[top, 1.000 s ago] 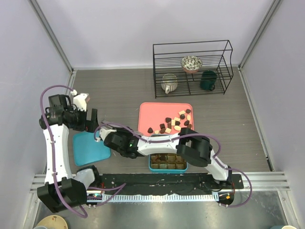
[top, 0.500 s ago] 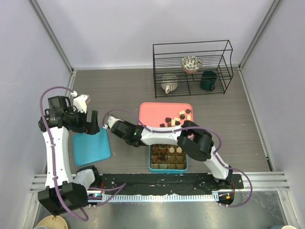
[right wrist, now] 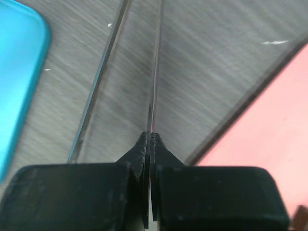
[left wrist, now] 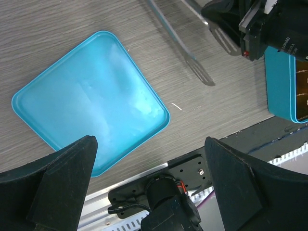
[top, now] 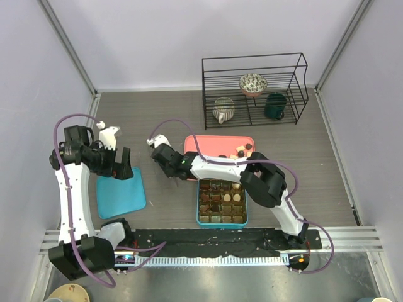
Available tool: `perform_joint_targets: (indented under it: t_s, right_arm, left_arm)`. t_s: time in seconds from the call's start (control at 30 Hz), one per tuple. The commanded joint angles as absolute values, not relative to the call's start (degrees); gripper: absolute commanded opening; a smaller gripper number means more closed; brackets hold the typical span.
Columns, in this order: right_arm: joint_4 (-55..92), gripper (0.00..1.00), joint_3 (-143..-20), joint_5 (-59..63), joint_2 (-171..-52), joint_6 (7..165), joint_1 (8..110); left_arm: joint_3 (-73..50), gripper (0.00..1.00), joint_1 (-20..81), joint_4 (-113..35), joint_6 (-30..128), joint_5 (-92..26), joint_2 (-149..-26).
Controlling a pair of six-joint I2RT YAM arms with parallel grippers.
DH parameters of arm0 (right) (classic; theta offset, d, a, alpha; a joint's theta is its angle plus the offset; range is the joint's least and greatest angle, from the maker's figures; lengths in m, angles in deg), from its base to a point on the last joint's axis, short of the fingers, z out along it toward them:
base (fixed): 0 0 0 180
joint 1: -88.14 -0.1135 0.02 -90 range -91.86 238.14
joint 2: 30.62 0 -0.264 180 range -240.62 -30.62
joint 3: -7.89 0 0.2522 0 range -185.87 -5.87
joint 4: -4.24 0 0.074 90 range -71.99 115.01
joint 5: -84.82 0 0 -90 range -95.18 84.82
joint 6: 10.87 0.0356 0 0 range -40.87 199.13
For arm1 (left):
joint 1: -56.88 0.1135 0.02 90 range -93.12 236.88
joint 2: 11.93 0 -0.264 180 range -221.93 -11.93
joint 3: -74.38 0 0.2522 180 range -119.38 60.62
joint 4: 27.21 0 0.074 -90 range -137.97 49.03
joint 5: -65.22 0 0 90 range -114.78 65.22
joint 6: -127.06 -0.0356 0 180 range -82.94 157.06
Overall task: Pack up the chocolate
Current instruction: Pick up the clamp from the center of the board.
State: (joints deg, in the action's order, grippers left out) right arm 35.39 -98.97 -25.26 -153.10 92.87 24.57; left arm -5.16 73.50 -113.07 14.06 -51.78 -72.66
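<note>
Currently chocolate (top: 240,151): small dark-brown, mid-brown and cream pieces, some on pink tray (top: 208,143), others in teal box (top: 199,207) compartments; left gripper (left wrist: 149,140) fingers wide apart, right gripper (right wrist: 150,137) fingers pinched together.

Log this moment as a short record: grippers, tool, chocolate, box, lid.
left gripper: open, above the teal lid, holding nothing
right gripper: shut on the tongs, left of the pink tray
chocolate: some on the tray, some in the teal box
lid: flat on the table, apart from the box
</note>
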Motion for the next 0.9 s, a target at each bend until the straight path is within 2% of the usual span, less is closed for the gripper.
perform_joint_targets:
  t_s: [0.0, 0.23, 0.33, 0.43, 0.73, 0.87]
  right_arm:
    - [34.18, 0.01, -100.71, -20.75, -148.84, 104.96, 23.98]
    - [33.04, 0.01, -97.55, -24.59, -147.87, 110.42, 23.62]
    - [33.04, 0.01, -95.09, -29.41, -146.47, 111.38, 23.36]
    - [32.69, 0.01, -92.62, -34.52, -145.68, 112.79, 23.27]
    - [31.37, 0.01, -90.33, -38.06, -147.52, 116.12, 23.01]
    - [30.75, 0.01, -91.56, -35.86, -149.1, 119.29, 23.98]
  left_arm:
    - [-6.89, 1.0, 73.67, -114.98, 12.01, -53.35, -72.05]
    - [-4.87, 1.0, 73.49, -114.18, 10.08, -53.52, -71.26]
    - [-3.02, 1.0, 70.25, -111.38, 10.87, -50.1, -71.08]
    - [-1.26, 1.0, 62.52, -107.44, 14.11, -42.73, -72.57]
    - [-3.1, 1.0, 53.9, -99.51, 20.01, -39.73, -83.29]
    - [-8.54, 1.0, 53.45, -99.15, 22.12, -38.4, -89.79]
